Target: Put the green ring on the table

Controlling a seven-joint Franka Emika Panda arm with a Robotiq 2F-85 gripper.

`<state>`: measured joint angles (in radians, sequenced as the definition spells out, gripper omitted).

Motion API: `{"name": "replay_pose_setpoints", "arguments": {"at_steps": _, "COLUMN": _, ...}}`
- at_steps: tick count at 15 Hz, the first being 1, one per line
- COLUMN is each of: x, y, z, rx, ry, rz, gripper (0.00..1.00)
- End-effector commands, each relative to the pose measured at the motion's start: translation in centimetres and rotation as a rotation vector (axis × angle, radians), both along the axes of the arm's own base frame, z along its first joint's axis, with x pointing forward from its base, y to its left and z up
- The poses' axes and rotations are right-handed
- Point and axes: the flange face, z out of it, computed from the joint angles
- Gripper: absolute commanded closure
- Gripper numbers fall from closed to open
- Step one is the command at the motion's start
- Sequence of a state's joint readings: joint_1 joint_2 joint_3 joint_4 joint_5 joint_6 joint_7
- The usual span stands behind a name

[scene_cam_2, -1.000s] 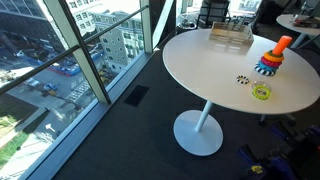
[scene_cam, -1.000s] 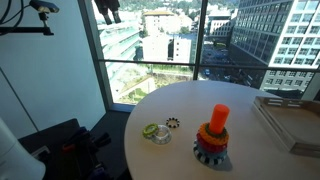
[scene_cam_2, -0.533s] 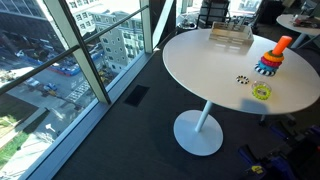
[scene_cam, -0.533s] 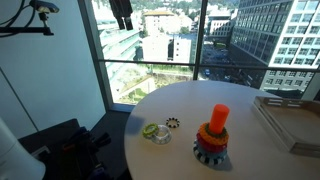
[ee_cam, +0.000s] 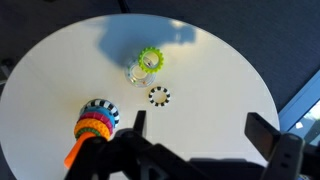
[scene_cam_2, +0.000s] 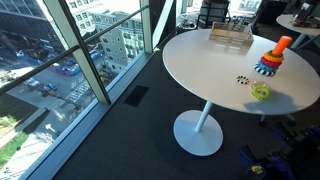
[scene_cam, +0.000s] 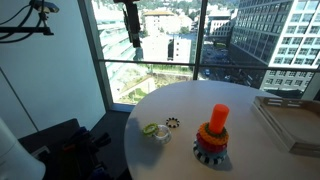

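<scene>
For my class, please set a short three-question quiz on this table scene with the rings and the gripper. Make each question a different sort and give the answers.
1. True or false: the toothed green plastic ring lies on the round white table.
2. Which lies nearest the green ring? A) small black-and-white ring B) multicoloured stacking toy C) flat grey tray
3. Fill in: in the wrist view, the Robotiq gripper has its jaws ____.
Key: 1 true; 2 A; 3 open.

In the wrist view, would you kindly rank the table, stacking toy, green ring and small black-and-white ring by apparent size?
Largest to smallest:
1. table
2. stacking toy
3. green ring
4. small black-and-white ring
</scene>
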<state>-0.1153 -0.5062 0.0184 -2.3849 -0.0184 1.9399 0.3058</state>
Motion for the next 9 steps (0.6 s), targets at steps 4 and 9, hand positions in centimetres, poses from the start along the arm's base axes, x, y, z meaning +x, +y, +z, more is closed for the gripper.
{"name": "replay_pose_setpoints", "arguments": {"at_steps": 4, "x": -0.3, "y": -4.2, "z": -4.5, "rx": -0.048, "ry": -0.023, "rz": -0.139, "gripper": 0.0}}
{"name": "replay_pose_setpoints", "arguments": {"at_steps": 9, "x": 0.3, "y": -6.3, "z": -6.9, "rx": -0.065, "ry": -0.02, "rz": -0.213, "gripper": 0.0}}
